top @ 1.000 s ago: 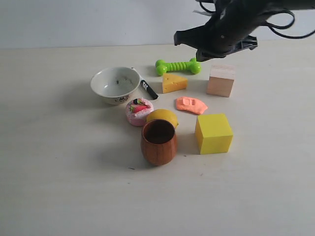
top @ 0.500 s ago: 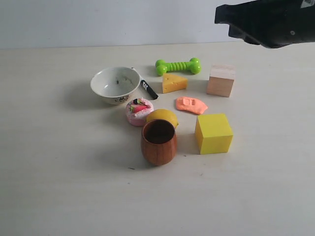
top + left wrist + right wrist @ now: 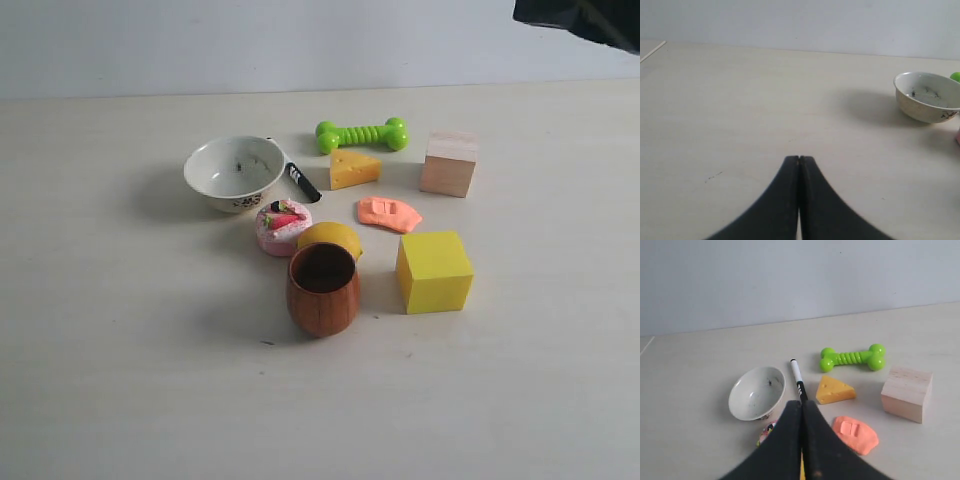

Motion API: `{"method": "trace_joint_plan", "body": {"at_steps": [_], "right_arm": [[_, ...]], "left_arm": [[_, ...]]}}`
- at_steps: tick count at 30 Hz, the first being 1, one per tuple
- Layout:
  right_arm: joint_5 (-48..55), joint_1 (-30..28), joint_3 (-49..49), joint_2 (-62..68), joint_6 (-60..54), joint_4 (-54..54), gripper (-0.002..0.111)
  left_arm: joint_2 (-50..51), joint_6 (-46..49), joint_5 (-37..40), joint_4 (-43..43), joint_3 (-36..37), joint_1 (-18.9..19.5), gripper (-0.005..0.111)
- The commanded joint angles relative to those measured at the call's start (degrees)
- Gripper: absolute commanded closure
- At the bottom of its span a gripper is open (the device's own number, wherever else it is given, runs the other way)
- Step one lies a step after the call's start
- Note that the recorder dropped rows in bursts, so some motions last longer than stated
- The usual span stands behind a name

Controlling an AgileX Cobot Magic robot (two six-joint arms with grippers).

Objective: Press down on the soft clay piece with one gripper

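Clay (image 3: pixel 389 212) sitting by itself, nothing gripped
The right tool (image 3: pixel 801 405) is pinched closed on nothing, up off the counter (image 3: pixel 120 380); the clay lies down ahead of its tips, not touching. The left tool (image 3: pixel 799 161) is clenched empty too, well apart from the clay.

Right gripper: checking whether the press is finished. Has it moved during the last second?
Yes. The right gripper withdrew from over the green bone toy to the exterior view's top-right corner, past the wooden block.
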Motion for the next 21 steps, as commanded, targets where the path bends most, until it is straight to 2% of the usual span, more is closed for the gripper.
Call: {"method": "trace_joint_plan", "body": {"at_steps": [1, 9, 13, 21], "right_arm": [[-0.4, 0.1, 0.3, -2.1, -1.0, -3.0, 0.108], [5.4, -1.0, 0.3, -5.3, -1.5, -15.5, 0.108], [9.5, -6.9, 0.3, -9.8, -1.5, -15.2, 0.108], [9.6, -20.3, 6.4, -23.4, -3.7, -15.2, 0.108]], "left_arm": [[-0.4, -0.4, -0.7, -0.3, -0.1, -0.2, 0.107], [-0.4, -0.4, -0.7, -0.3, -0.1, -0.2, 0.107], [-0.4, -0.4, -0.7, -0.3, -0.1, -0.2, 0.107], [-0.4, -0.4, -0.7, -0.3, -0.1, -0.2, 0.107]]}}
